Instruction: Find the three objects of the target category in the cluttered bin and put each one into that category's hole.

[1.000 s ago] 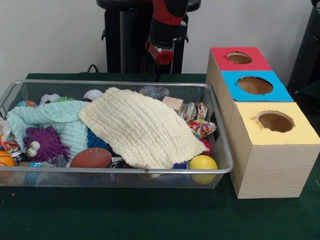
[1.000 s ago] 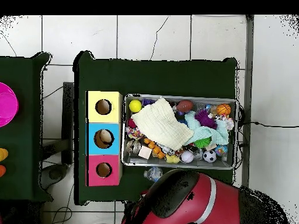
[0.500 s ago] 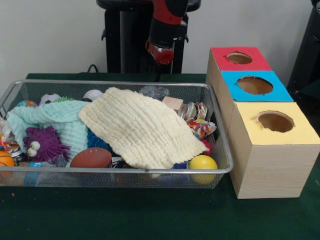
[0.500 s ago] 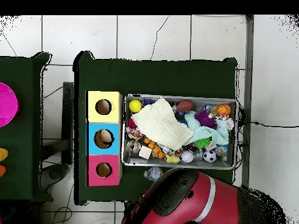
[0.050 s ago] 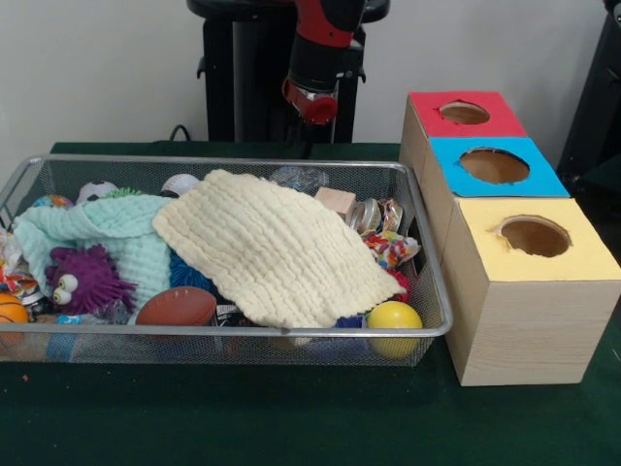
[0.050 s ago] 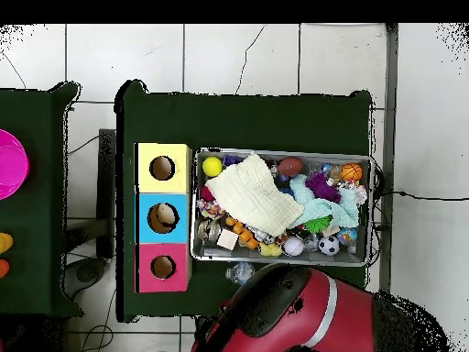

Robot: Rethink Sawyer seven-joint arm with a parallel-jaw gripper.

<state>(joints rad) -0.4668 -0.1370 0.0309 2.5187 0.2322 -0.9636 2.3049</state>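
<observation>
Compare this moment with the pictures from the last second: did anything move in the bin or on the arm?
No, the arm stayed still in both the front view and the overhead view. Nothing was gripped or released. The wire bin, yellow cloth and three boxes are unchanged.

front camera sits low and close at the near edge of the dark green surface (image 5: pixel 291 427), looking across the silver wire mesh bin (image 5: pixel 223 330) and the wooden box with red, blue and yellow tops (image 5: pixel 524 320) toward the pale wall, where the red and black arm (image 5: pixel 320 58) comes down. overhead camera hangs high, straight down, much farther off, taking in the whole surface (image 6: pixel 247 119), tiled floor (image 6: pixel 229 55) and the arm's bulk (image 6: pixel 293 316) at the bottom. both views share bin (image 6: pixel 366 211) and box (image 6: pixel 140 220), turned half round between them.
</observation>
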